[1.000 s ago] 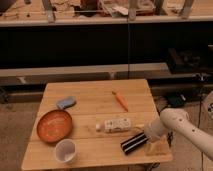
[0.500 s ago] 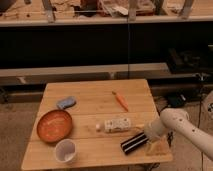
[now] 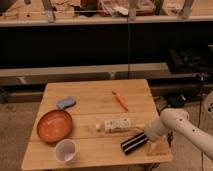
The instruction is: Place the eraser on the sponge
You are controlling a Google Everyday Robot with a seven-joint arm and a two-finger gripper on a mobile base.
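Gripper [image 3: 148,136] is sitting low at the front-right of the wooden table [image 3: 93,97], right at the right end of the eraser [image 3: 133,143]. White arm [image 3: 176,124] is coming in from the right edge of the view and bending down toward the tabletop. Its rounded wrist housing is covering most of the gripper from this angle. Open/closed state: can't tell. Also can't tell whether it's got hold of the eraser or is only touching it.

Eraser is lying flat near the table's front edge, black w/ thin white stripes running lengthwise, angled so its right end is pointing up toward the gripper. It's sitting just in front of the clear plastic bottle [image 3: 114,125], which is lying on its side approx mid-table w/ the cap end pointing left.

Sponge [image 3: 66,103] is lying flat at the back-left of the table, grey-blue, well apart from the eraser and gripper. Orange bowl [image 3: 54,125] is sitting just in front of the sponge on the left side. White cup [image 3: 65,150] is standing upright near the front-left edge, just in front of the bowl. Orange carrot-like item [image 3: 120,100] is lying toward the back-right, btwn the bottle and the far edge. Dark shelving unit [image 3: 100,45] is running along behind the table.
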